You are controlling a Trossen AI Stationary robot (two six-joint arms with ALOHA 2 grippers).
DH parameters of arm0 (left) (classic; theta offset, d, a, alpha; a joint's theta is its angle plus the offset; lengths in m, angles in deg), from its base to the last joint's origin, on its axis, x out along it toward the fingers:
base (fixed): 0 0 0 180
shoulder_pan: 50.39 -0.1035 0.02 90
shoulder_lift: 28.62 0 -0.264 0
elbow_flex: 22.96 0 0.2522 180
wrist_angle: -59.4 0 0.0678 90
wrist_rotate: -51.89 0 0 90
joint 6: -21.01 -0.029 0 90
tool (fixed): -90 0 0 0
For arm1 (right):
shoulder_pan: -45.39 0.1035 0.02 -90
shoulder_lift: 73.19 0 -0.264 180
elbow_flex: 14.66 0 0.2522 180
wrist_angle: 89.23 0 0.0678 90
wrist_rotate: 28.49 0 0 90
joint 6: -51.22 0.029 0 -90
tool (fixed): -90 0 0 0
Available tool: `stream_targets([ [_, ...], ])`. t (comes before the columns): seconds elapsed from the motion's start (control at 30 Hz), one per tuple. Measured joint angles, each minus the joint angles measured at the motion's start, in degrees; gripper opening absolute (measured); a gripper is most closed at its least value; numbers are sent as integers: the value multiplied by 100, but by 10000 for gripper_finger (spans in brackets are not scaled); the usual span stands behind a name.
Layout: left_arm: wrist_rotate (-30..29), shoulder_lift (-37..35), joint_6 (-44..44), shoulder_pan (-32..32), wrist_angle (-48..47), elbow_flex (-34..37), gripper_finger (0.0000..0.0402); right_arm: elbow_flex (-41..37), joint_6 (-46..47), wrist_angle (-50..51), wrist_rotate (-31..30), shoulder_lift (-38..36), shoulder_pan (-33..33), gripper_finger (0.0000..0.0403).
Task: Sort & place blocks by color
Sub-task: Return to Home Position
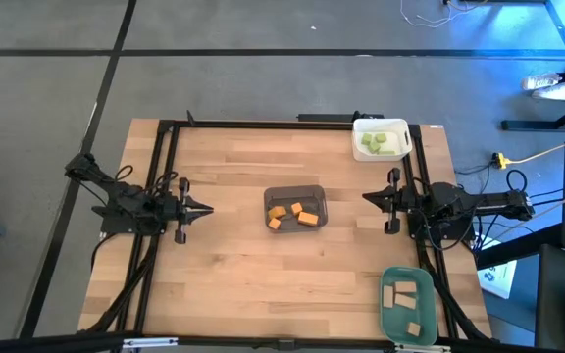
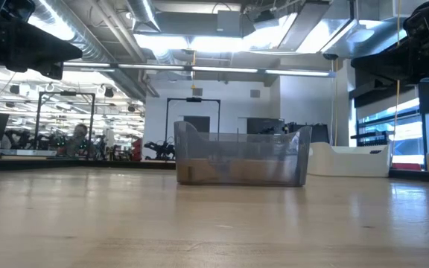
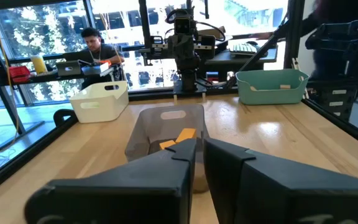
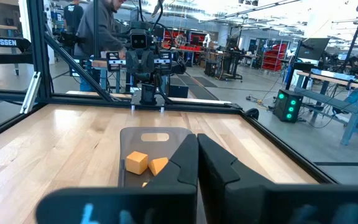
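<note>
Blocks all sit in trays, none loose on the table (image 1: 224,284). High view: left claw (image 1: 204,208) and right claw (image 1: 369,197) face each other, both clenched on nothing, tips pinched to a point. Grey tray (image 1: 295,188) lies between them, a bit nearer the right claw, holding the orange blocks (image 1: 295,214). White tray (image 1: 381,122) with green blocks (image 1: 381,143) is close beside the right claw; green tray (image 1: 407,270) with tan blocks (image 1: 403,299) is farther off on its other side. Both are well away from the left claw. Low view: grey tray (image 2: 240,156) in the middle with the white tray (image 2: 348,160) behind; both claws show in the top corners. Left wrist view: left claw (image 3: 199,163) clenched and empty, orange blocks (image 3: 185,135) dead ahead in the grey tray (image 3: 166,118). Right wrist view: right claw (image 4: 197,163) likewise clenched, orange blocks (image 4: 137,162) just ahead, a person (image 4: 101,25) beyond the table. Sorting looks finished. The blocks look light, stiff, smooth wood; best pinched from above across two flat opposite faces, bars across the short width, clear of the tray walls.
</note>
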Motion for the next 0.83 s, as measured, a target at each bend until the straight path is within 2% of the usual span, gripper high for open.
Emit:
stream_targets([
  [0.83,1,0,-1,0,1,0,1,0,0,0,0,-1,-2,1],
])
